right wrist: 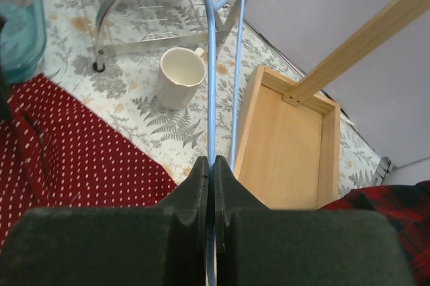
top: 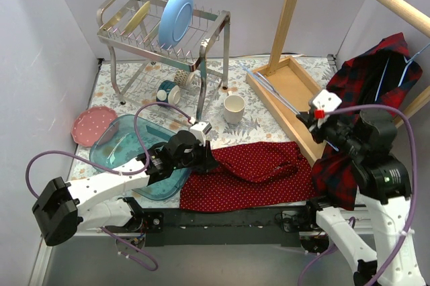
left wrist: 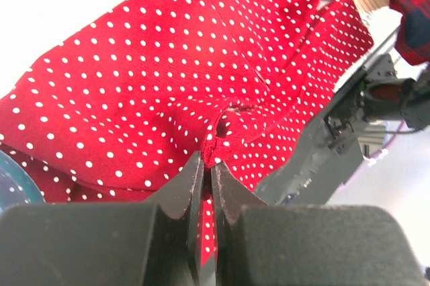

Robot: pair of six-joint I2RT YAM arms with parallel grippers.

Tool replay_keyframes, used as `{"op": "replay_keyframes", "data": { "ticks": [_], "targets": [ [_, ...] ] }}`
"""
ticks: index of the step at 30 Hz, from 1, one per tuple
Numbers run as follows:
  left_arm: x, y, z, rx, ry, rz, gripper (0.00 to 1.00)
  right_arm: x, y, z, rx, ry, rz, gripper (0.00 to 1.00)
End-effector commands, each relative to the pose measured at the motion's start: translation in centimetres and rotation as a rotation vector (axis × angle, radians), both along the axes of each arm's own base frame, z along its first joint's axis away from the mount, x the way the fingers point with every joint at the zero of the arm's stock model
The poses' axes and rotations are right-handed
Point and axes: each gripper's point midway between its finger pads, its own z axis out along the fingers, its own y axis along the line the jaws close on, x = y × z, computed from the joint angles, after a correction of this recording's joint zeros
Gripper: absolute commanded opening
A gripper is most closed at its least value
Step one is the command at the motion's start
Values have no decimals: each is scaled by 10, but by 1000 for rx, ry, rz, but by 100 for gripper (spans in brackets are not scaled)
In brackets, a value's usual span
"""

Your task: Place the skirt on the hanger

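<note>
floral tabletop [top: 269, 123]; left end effector [left wrist: 207, 165] clenched on skirt [left wrist: 168, 64], right end effector [right wrist: 210, 165] on hanger [right wrist: 209, 64]

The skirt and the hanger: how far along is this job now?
Done: both grips are taken. The left gripper is shut on a fold of the skirt, and the right gripper is shut on the blue hanger. In hand: probably bringing the two together. Left: the skirt lies on the table; none of it hangs on the hanger yet.
</note>
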Motion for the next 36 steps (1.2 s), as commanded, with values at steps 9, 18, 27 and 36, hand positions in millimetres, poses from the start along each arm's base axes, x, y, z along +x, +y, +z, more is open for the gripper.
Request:
{"op": "replay_keyframes", "data": {
  "ticks": [9, 18, 27, 36],
  "targets": [
    [18, 2, -6, 25, -49, 76, 0, -86, 5, -23, -151, -49, 261, 1],
    [21, 11, -15, 30, -28, 145, 0, -116, 8, -22, -161, -75, 318, 1],
    [18, 13, -17, -1, -2, 175, 23, -123, 22, -23, -105, 29, 421, 1],
    [15, 27, 29, -57, -45, 219, 53, -115, 34, -32, -47, 178, 526, 1]
  ]
}}
